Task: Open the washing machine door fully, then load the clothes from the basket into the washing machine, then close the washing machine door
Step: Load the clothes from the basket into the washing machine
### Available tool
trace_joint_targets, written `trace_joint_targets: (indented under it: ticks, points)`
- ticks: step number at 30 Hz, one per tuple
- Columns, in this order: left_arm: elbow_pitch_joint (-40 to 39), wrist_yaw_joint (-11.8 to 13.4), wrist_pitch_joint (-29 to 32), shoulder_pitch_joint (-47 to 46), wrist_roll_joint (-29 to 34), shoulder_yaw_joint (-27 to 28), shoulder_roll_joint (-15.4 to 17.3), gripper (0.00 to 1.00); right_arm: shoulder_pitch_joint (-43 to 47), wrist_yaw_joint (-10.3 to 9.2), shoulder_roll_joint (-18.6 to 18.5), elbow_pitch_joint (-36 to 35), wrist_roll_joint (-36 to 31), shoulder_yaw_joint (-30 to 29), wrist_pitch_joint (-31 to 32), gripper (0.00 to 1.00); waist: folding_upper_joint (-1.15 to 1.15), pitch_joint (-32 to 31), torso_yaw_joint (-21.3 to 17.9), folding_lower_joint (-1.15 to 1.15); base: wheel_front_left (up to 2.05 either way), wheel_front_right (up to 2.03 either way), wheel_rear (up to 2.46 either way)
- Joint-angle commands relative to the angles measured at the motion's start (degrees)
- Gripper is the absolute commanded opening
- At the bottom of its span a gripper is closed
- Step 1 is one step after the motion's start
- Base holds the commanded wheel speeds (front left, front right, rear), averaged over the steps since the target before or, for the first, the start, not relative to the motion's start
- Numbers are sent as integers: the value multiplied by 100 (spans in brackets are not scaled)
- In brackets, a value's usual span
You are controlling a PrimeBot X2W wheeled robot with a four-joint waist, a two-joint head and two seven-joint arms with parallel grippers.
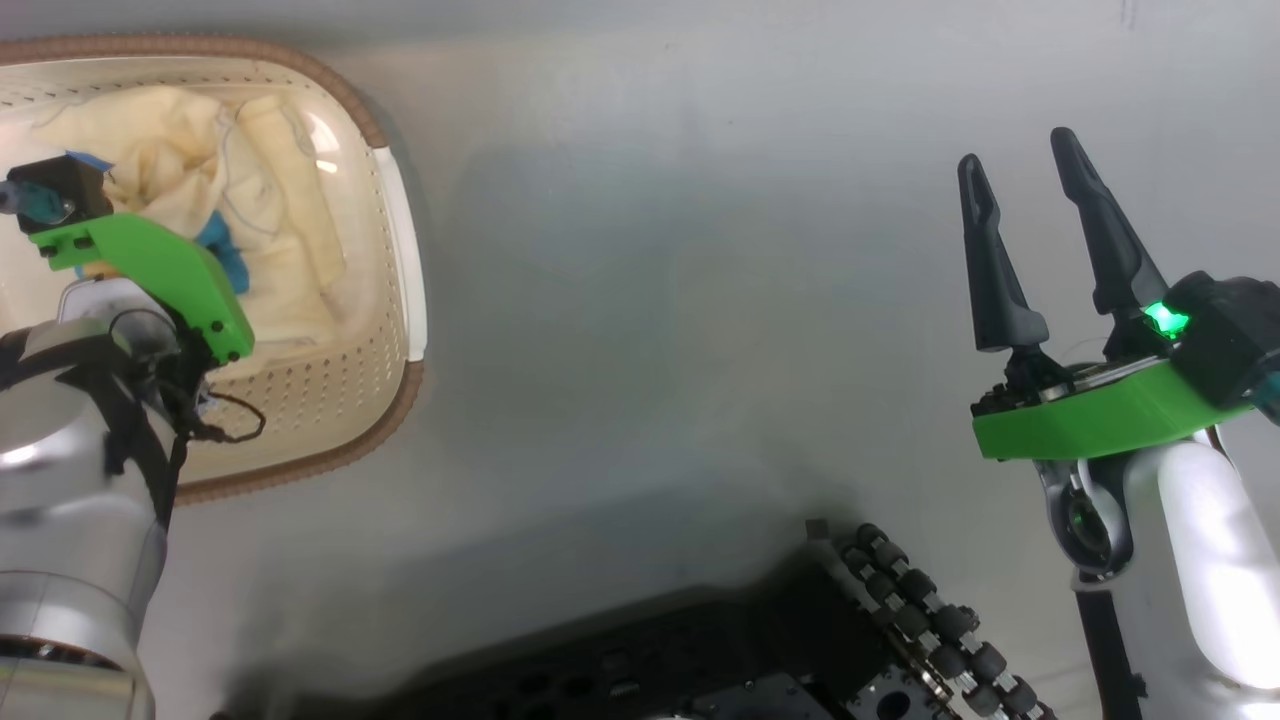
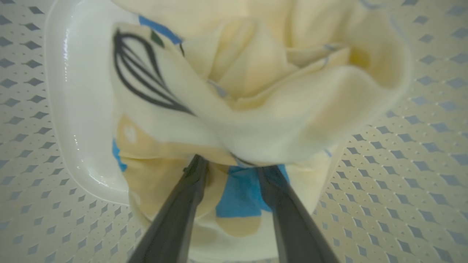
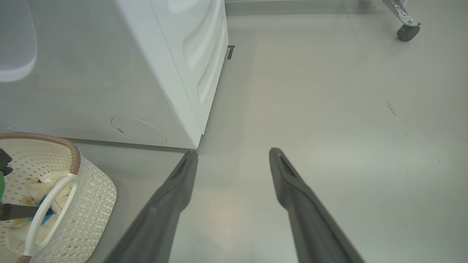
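1. The clothes (image 1: 270, 200) were found heaped in the basket (image 1: 412, 290), spread over its bottom toward the white-handled end. A tan-and-blue print with a dark line drawing was seen on one garment.
2. The left gripper (image 2: 232, 168) was seen down in the heap. Its fingers were set apart with blue cloth between them and their tips buried under a cream fold, so whether the cloth was clamped could not be told.
3. The loading step was judged to be in hand. A firm closure, a lift clear of the brown rim and a carry to the washing machine (image 3: 175, 54), just beside the basket, would be called for next.
4. The right gripper (image 1: 1018, 155) was held over the floor (image 1: 700, 300), well apart from the basket, with its jaws apart and empty.
5. No brand or writing could be read. The round cover (image 3: 139, 129) at the machine's lower corner was seen with a small dark mark near its left edge.
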Motion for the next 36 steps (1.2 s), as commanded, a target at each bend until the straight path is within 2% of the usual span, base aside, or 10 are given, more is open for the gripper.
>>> trace_joint_targets:
  ticks: [1,7,17,28,32,36]
  points:
    - [1,49,-44,349,13,85,157,0,106,1,-85,-135,23,97,-43,100,0,-52,-9,0,0,0,0]
    - [9,108,-398,517,43,25,116,0,152,1,-84,-142,18,19,-54,100,0,-275,48,0,0,0,0]
    - [15,37,-1157,949,43,-46,2,0,312,1,-84,-84,-33,-201,-56,100,0,-927,339,0,0,0,0]
    - [15,35,-2209,1464,-90,23,-216,0,531,1,-107,24,-119,-291,81,100,0,-2078,646,0,0,0,0]
    - [-70,29,-2422,1617,-121,69,-238,0,640,1,-178,33,-154,-307,174,100,0,-2510,736,0,0,0,0]
    - [-367,134,-2494,1803,-94,152,-193,0,758,1,-205,43,-178,-350,244,100,0,-2933,801,0,0,0,0]
